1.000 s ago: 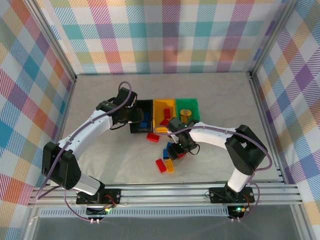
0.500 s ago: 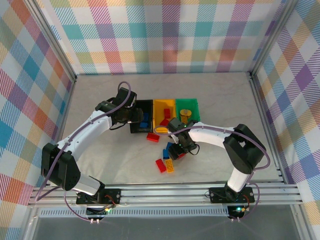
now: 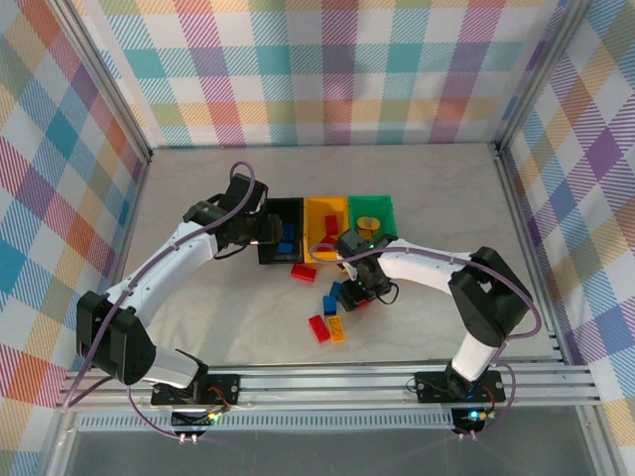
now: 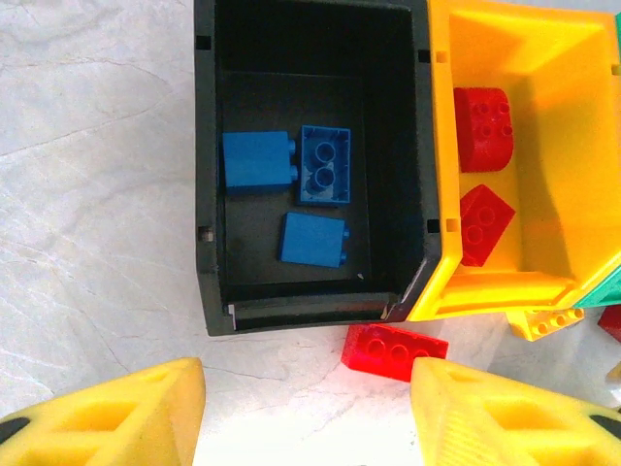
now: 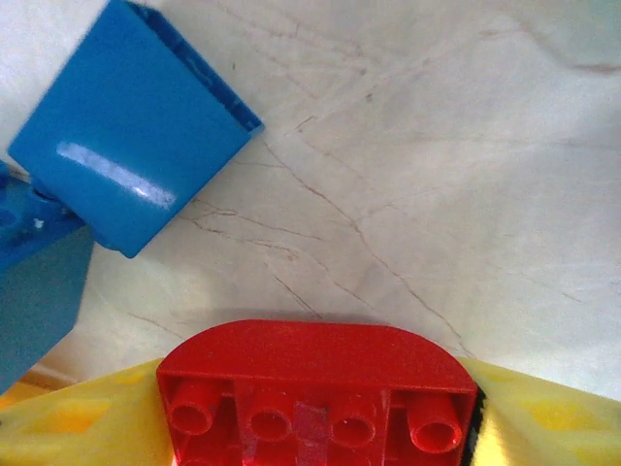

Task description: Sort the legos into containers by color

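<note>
Three bins stand side by side: black [image 3: 281, 230], yellow-orange [image 3: 325, 226], green [image 3: 372, 216]. In the left wrist view the black bin [image 4: 218, 194] holds three blue legos [image 4: 313, 238]. The yellow-orange bin [image 4: 572, 184] holds two red legos [image 4: 482, 115]. My left gripper [image 3: 263, 233] hangs open [image 4: 306, 417] above the table by the black bin's near edge, nothing between its fingers. A red lego [image 4: 393, 349] lies just ahead of its right finger. My right gripper [image 3: 355, 293] is shut on a curved red lego [image 5: 315, 383], just above the table beside a blue lego [image 5: 131, 180].
Loose legos lie near the right gripper: red [image 3: 304, 273], red [image 3: 318, 328], yellow-orange [image 3: 336, 328] and blue [image 3: 330, 297]. The green bin holds a yellow-orange piece [image 3: 368, 224]. Another yellow-orange piece [image 3: 322, 258] lies at the yellow-orange bin's near edge. Checkered walls close in the table.
My right gripper is still by the pile with the red lego. The left arm has shifted a little to the left.
</note>
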### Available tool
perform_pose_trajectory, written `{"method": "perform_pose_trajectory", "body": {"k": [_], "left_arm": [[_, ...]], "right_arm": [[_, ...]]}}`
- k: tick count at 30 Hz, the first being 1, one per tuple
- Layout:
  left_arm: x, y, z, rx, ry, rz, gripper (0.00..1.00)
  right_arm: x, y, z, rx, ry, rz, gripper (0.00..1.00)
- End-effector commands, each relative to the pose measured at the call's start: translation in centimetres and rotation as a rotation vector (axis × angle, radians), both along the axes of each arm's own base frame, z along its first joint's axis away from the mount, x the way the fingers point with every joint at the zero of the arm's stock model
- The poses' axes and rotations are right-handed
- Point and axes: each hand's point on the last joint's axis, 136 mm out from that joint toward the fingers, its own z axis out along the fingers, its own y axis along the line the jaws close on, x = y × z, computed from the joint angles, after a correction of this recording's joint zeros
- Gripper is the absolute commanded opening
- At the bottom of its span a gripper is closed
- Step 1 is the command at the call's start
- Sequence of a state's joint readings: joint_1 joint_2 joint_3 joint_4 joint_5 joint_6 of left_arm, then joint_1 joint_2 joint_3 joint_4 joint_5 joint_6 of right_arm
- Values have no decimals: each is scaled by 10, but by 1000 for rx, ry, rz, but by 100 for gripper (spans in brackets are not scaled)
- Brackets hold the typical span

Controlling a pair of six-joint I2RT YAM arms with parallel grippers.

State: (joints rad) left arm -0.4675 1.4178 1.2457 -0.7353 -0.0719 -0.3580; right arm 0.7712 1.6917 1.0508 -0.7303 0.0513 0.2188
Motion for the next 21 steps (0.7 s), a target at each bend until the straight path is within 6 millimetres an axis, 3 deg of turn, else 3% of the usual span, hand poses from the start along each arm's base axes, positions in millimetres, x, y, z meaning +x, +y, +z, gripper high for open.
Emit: {"method": "perform_pose_trajectory", "body": {"k": [1,6,10,16,21], "left_arm": [[-12,8,3,11,7,6,58],[-29,9,3,9,7,5,58],[-46,9,1,34,11,1,58],[-68,8,0,42,15,-8,58],[-79,9,-2,31,18,-12,58]], "right_arm": [[24,8,39,60,-89,-9,68],[58,26,75,141,-171,-28,68],[90,44,92,171,-220,-43,68],[137,70,98,188,-260,-43,69],[165,76,91,194,-257,-68,70]]}}
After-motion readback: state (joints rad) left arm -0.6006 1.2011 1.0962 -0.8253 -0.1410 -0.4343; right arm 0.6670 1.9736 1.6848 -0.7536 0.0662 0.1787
